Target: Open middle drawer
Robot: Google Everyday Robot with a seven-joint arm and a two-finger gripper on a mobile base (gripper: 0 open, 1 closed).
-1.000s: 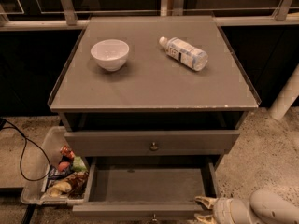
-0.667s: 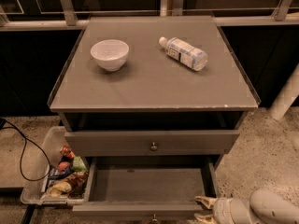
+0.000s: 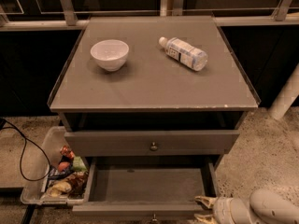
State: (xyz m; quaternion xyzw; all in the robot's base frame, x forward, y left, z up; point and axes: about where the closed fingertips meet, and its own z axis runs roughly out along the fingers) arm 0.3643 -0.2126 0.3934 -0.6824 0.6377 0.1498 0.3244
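Two drawer fronts show under the grey cabinet top (image 3: 149,90). The lower one, which I take for the middle drawer (image 3: 145,183), stands drawn well out toward the camera, its shallow bare floor open to view and its small knob (image 3: 153,217) at the bottom edge of the view. The upper drawer (image 3: 107,143) sits shut or nearly so, its own knob (image 3: 153,146) at centre; any third drawer lower down is out of sight. The gripper (image 3: 203,209) lies low at the bottom right, just beside the open drawer's right front corner, its two pale fingers (image 3: 205,201) spread apart with the drawer's front panel between them. That placement suggests the pull is done or almost done. A white bowl (image 3: 110,54) and a plastic bottle (image 3: 184,53) lying on its side rest on the top, well apart from the gripper, so sliding the drawer should not disturb them. A clear bin (image 3: 35,192) of snack packets sits on the floor at the cabinet's left.
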